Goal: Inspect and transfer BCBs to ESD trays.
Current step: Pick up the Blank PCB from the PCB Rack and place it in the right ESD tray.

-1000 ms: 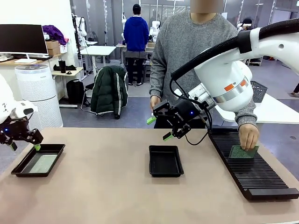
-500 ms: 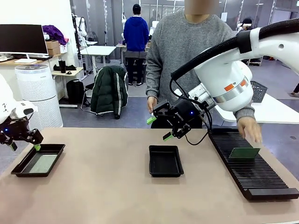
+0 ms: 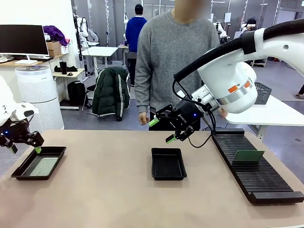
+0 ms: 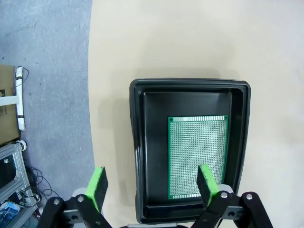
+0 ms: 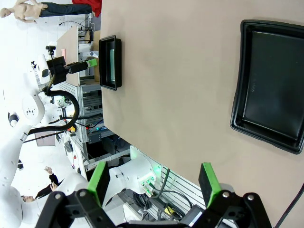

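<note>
Left jaws: spread wide, gripping nothing, hanging low over one end of a shallow black rectangular plastic tray with a flared rim [image 4: 135, 142]. One green pad [image 4: 207, 183] above the tray's inside, over a corner of a thin flat pale green circuit board [image 4: 197, 156]; the other pad beyond the rim, over the tan surface [image 4: 190, 38]. Board flat on the tray floor, close to one long wall, clear of both pads. From the front, same tray [image 3: 57, 151] near the left edge of the surface, board [image 3: 42, 166] lying inside.

Right jaws: just as wide, likewise holding nothing, raised in mid-air above the far part of the surface, just behind a second identical black tray [image 3: 168, 178]. Green pads [image 3: 153, 122] angled down toward picture left. From the right wrist, second tray [image 5: 240, 95] ahead and to one side of the pads, plain black floor showing from wall to wall.

Further right, a long black ribbed slotted rack [image 3: 266, 183] along the edge of the surface, with a second green circuit board [image 3: 248, 156] standing tilted in its slots, well apart from both trays.

At the far side, a person in a grey knitted sweater [image 3: 173, 61], one hand [image 3: 142, 118] hanging by the surface's far edge, near the right jaws but not touching them
</note>
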Available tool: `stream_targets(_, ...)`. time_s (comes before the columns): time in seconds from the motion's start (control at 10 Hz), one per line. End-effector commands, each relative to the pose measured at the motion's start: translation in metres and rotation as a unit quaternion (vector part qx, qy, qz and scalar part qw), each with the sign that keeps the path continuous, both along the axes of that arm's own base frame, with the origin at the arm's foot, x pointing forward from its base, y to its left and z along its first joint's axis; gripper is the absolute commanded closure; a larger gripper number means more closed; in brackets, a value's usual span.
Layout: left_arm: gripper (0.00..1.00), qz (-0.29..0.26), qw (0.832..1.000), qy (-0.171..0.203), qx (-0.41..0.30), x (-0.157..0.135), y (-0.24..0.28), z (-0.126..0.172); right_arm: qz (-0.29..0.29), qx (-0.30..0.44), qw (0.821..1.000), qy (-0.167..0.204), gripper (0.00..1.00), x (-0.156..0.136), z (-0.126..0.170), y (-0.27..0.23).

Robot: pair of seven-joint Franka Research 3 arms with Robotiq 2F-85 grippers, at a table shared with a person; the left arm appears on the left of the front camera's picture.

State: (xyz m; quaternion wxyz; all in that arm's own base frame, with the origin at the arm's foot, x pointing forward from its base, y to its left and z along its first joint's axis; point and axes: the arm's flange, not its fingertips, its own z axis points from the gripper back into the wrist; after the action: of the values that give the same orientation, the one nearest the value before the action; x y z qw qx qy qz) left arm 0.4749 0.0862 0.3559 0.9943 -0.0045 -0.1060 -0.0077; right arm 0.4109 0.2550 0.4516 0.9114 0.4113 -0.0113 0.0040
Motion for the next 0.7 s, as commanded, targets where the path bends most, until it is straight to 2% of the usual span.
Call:
stream_targets(0.0,0.00,0.001,1.000,-0.003,0.001,0.001,0.001,-0.002,0.001,-0.004,1.000,0.002,0.00,0.000,-0.001,0.000)
stream_targets(0.3,0.00,0.000,1.000,0.000,0.000,0.000,0.000,0.000,0.000,0.000,1.000,0.000,0.00,0.000,0.000,0.000)
stream_targets(0.6,0.00,0.009,0.999,-0.027,-0.036,-0.027,-0.001,0.052,0.004,-0.038,0.998,-0.048,0.00,-0.036,0.064,-0.041)
